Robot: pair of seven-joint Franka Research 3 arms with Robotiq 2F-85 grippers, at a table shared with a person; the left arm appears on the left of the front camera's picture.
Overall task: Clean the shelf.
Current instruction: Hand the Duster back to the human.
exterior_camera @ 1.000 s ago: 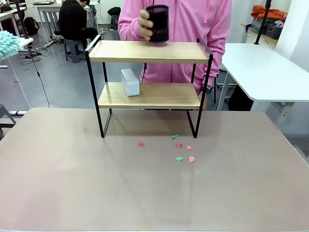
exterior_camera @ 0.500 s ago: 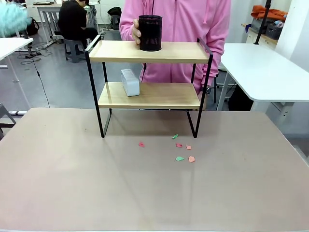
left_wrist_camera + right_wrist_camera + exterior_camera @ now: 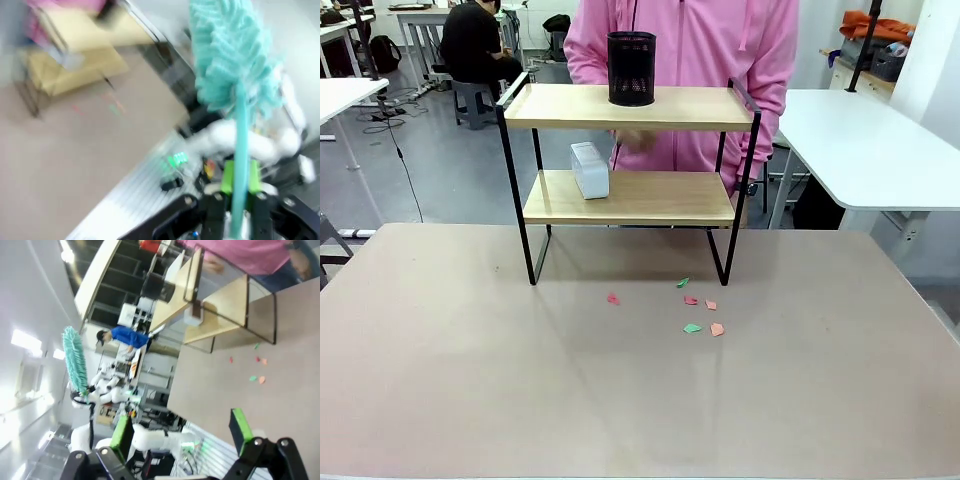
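Note:
The shelf point(image 3: 630, 107) stands at the far middle of the table, with two wooden boards in a black frame. A black mesh cup point(image 3: 632, 68) sits on its top board and a white box point(image 3: 589, 169) on the lower board. Behind it stands a person in pink, one hand point(image 3: 638, 140) blurred between the boards. In the left wrist view my left gripper point(image 3: 240, 181) is shut on the handle of a teal duster point(image 3: 235, 55), held well away from the blurred shelf point(image 3: 75, 55). My right gripper point(image 3: 180, 430) is open, far from the shelf point(image 3: 220, 295), with nothing between its fingers.
Several small red, green and orange paper scraps point(image 3: 692, 312) lie on the table in front of the shelf's right legs. A white side table point(image 3: 870, 150) stands at the right. The near half of the brown tabletop point(image 3: 520, 380) is bare.
The person set the black cup down on the top board and dropped the hand behind the shelf. The teal duster moved up and out of the front view's top left corner.

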